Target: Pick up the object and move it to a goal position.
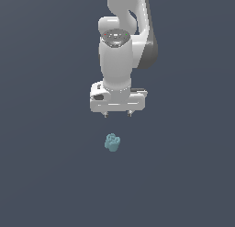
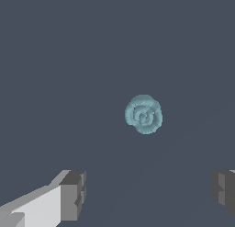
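Observation:
The object (image 1: 112,142) is a tiny pale teal knobbly blob lying on the dark grey floor, a little below the white gripper (image 1: 118,115) in the exterior view. In the wrist view the object (image 2: 143,114) shows as a round ridged lump, apart from both fingers. The gripper (image 2: 149,194) is open, its two grey fingertips (image 2: 73,195) wide apart with nothing between them. It hangs above the floor, clear of the object.
The white arm (image 1: 119,47) rises behind the gripper toward the top of the exterior view. Around the object there is only flat dark grey floor (image 1: 46,175).

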### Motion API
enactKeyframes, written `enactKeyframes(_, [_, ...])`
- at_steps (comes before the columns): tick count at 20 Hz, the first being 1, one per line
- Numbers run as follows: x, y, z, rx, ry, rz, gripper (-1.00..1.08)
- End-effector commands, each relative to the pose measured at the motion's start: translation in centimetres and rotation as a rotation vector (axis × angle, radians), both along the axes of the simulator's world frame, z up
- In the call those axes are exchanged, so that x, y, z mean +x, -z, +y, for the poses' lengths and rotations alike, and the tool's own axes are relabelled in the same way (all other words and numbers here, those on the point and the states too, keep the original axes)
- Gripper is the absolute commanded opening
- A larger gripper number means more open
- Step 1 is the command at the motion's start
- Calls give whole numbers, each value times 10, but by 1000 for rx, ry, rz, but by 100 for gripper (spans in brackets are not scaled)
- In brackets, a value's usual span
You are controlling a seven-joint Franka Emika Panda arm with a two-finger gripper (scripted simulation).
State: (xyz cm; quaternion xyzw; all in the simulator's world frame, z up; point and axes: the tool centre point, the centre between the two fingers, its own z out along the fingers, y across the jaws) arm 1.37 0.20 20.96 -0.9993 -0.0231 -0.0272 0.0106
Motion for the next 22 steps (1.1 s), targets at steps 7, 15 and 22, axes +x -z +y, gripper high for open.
enactKeyframes(7, [7,11,-3,-12,-110,5,100])
enactKeyframes(15, [17,31,-8,-29,-302,15,100])
enactKeyframes(22, [27,51,-13,-40,-493,25,100])
